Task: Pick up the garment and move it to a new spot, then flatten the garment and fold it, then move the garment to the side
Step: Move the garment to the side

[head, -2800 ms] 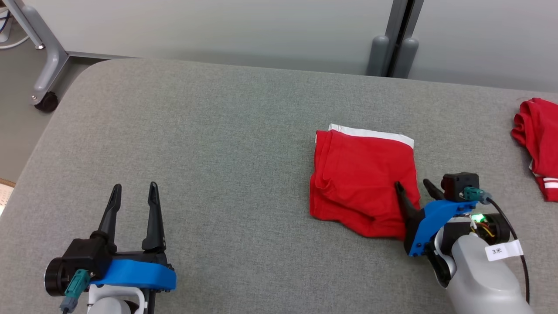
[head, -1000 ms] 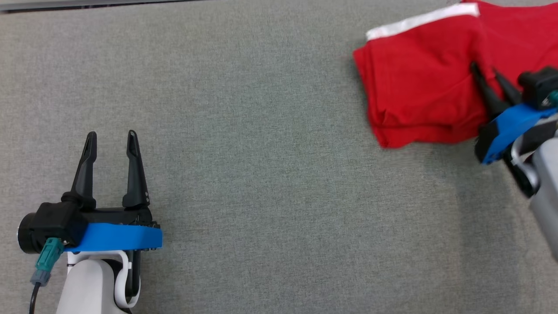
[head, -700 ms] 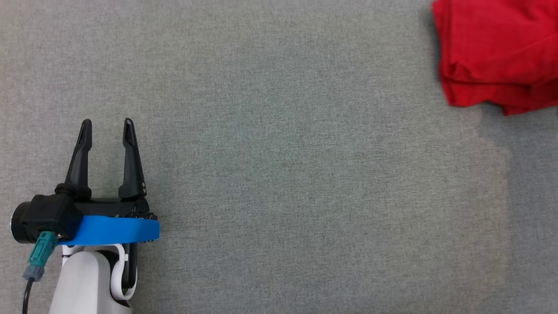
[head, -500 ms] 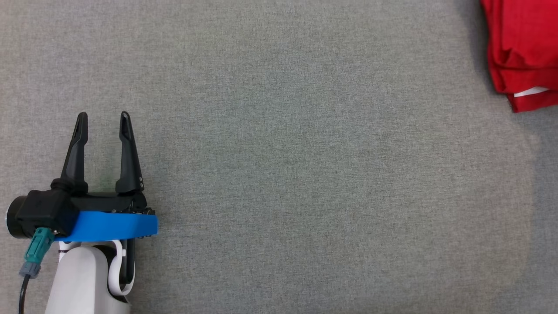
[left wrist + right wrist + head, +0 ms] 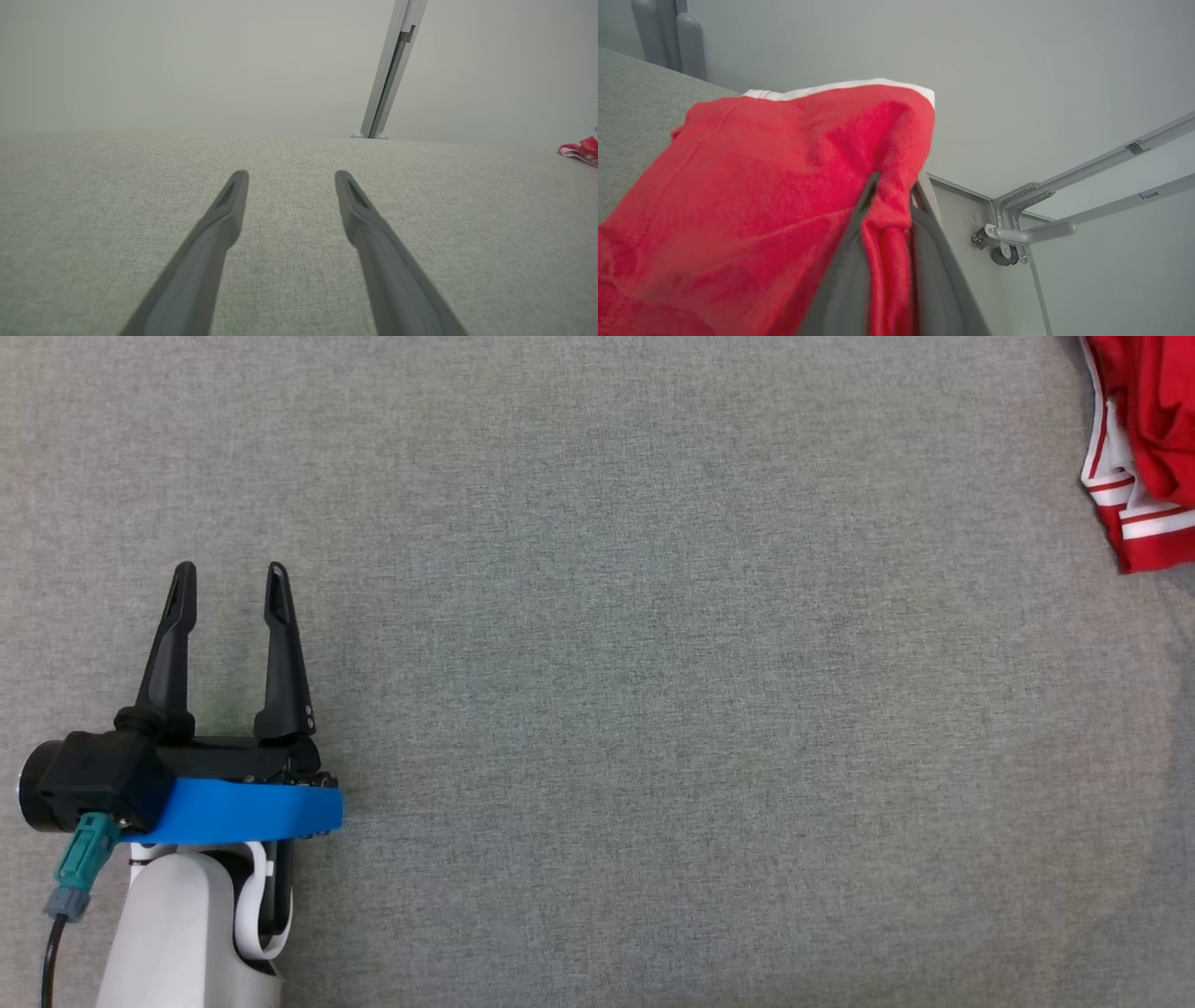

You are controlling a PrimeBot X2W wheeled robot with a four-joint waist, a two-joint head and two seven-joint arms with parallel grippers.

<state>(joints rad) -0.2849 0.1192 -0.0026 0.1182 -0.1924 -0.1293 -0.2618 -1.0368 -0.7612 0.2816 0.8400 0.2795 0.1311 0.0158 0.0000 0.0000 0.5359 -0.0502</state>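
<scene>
The right gripper (image 5: 896,186) pinches a bunched fold of the red garment (image 5: 761,177) between its fingers, though how firmly is hard to tell. The cloth spreads left from the fingers over the grey table (image 5: 626,102), its white waistband (image 5: 840,86) at the far edge. The left gripper (image 5: 229,577) stands spread and empty at the near left, well apart from a striped red cloth (image 5: 1134,513) at the far right.

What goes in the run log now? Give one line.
step: move aside | right gripper: shut on red garment, cloth bunched between fingers | left gripper: open, empty, over table
</scene>
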